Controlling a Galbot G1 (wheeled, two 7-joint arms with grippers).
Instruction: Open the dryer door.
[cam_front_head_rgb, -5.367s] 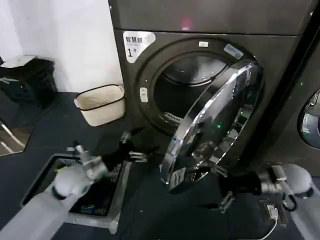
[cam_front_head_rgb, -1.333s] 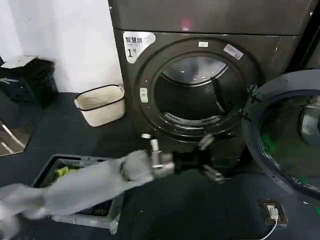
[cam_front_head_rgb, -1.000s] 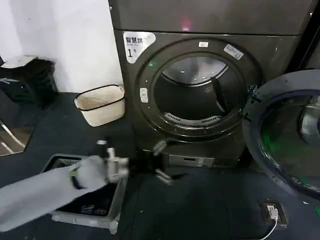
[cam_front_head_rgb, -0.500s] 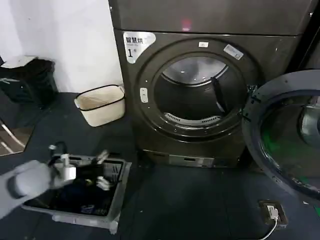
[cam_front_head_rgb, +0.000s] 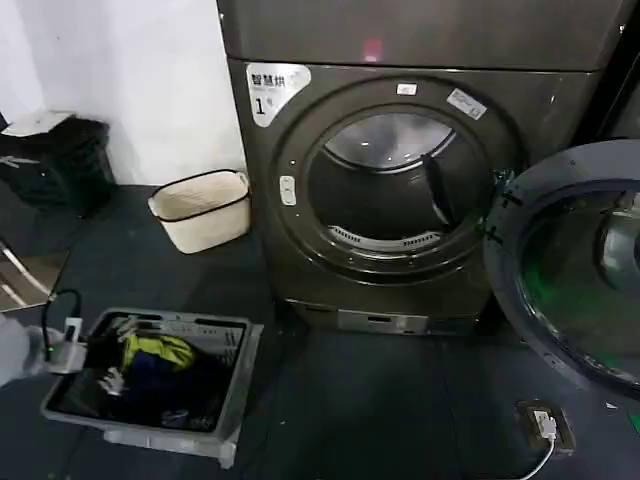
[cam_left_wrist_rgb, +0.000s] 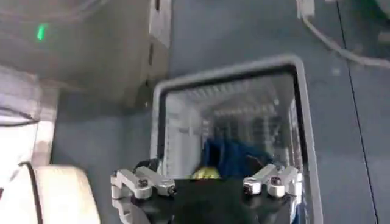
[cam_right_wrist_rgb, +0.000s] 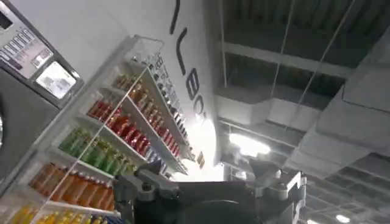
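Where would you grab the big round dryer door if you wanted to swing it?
Probably the dryer door is best held by its thick rim on the edge farthest from the hinge, coming from in front. It stands swung wide open at the machine's right, its dark inner side showing, and that rim looks like the only graspable ridge.

The dryer door (cam_front_head_rgb: 570, 270) stands swung fully open (dark inner side showing).

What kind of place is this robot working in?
Probably a self-service laundry: a dark grey front-loading dryer numbered "1" with its chrome-rimmed round door swung open, a grey plastic laundry basket, and shelves of bottled drinks.
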